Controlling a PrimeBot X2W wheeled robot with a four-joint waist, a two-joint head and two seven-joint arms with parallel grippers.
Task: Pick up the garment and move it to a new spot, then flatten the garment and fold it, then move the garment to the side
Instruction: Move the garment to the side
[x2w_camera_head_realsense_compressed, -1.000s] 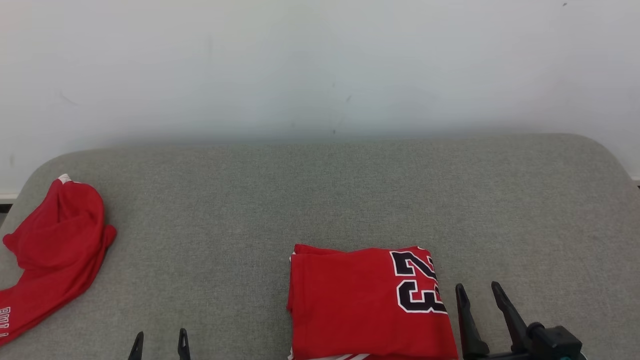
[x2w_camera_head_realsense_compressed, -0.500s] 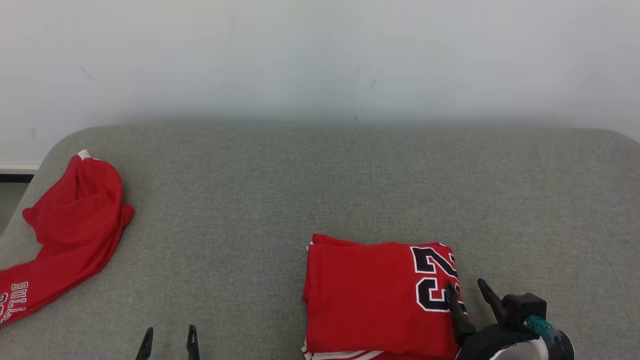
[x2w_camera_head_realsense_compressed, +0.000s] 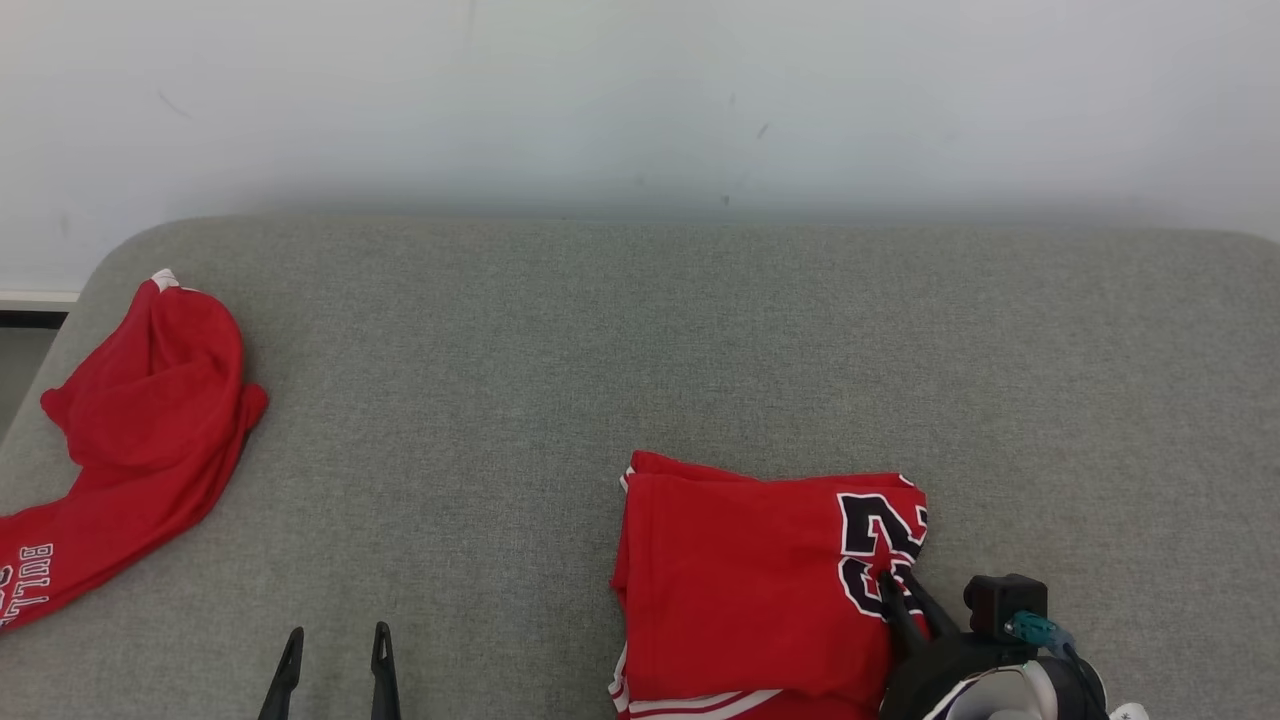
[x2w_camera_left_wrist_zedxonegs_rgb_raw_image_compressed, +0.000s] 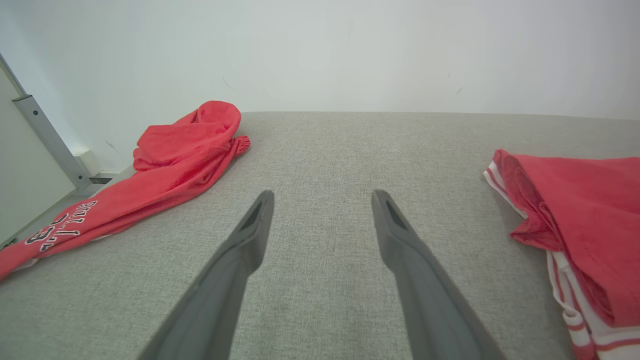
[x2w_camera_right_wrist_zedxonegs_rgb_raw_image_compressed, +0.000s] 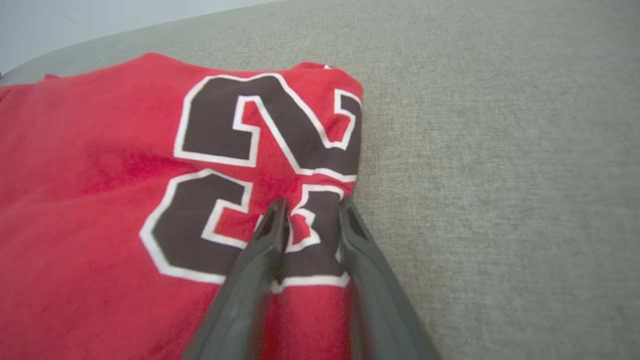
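The garment (x2w_camera_head_realsense_compressed: 740, 580) is a red jersey with a black number, folded into a square at the front of the grey padded surface (x2w_camera_head_realsense_compressed: 600, 340). My right gripper (x2w_camera_head_realsense_compressed: 900, 592) sits on its right edge, fingers narrowed onto the number print, which is puckered there. In the right wrist view the two fingertips of the right gripper (x2w_camera_right_wrist_zedxonegs_rgb_raw_image_compressed: 312, 210) pinch a ridge of the garment (x2w_camera_right_wrist_zedxonegs_rgb_raw_image_compressed: 100, 175). My left gripper (x2w_camera_head_realsense_compressed: 335, 645) stands open at the lower left, over bare surface. The left wrist view shows the left gripper (x2w_camera_left_wrist_zedxonegs_rgb_raw_image_compressed: 322, 200) with the garment (x2w_camera_left_wrist_zedxonegs_rgb_raw_image_compressed: 575, 200) off to its right.
A second red garment (x2w_camera_head_realsense_compressed: 140, 420) lies crumpled at the surface's left edge, also visible as a red heap (x2w_camera_left_wrist_zedxonegs_rgb_raw_image_compressed: 185, 145) in the left wrist view. A white wall (x2w_camera_head_realsense_compressed: 640, 100) runs along the back. The surface's left corner is rounded, with floor beyond.
The head camera has tilted and shifted. My right gripper has moved left onto the garment's right edge and narrowed its fingers from wide open, puckering the number print. The left gripper is unchanged.
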